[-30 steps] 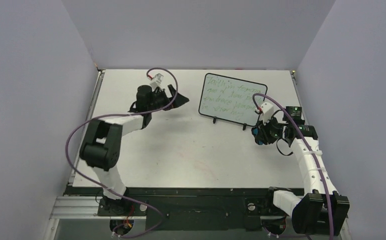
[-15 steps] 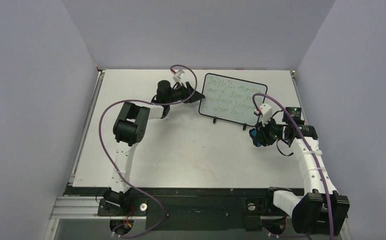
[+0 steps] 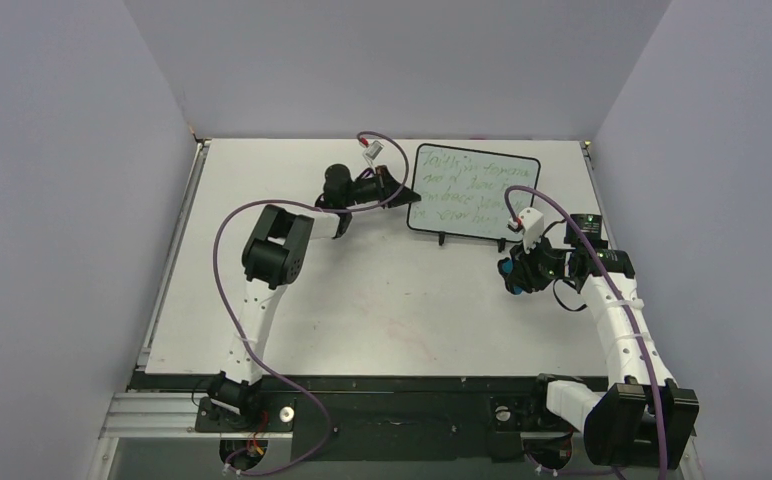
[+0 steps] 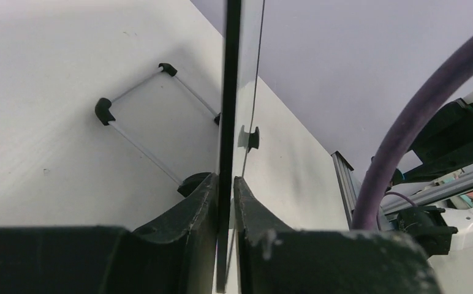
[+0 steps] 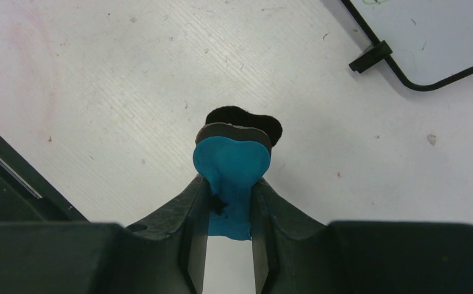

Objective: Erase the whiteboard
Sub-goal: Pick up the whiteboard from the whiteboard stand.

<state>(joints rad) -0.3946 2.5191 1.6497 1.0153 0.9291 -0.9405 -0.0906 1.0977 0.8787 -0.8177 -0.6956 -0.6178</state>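
Top view: whiteboard [image 3: 477,193] stood upright at the far right of the table [image 3: 362,300], green writing unwiped and illegible. Its left edge is clamped by the left gripper [image 3: 400,190].

Left wrist: frame pinched between both jaws; board face hidden edge-on. A firm brace is advised.

Right wrist: right gripper [image 5: 229,184] clenched on the blue eraser [image 5: 231,156]. Its felt is barely seen and should be pressed flat on the board.

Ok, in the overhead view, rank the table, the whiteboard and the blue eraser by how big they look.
1. table, largest by far
2. whiteboard
3. blue eraser, smallest; only part of it shows
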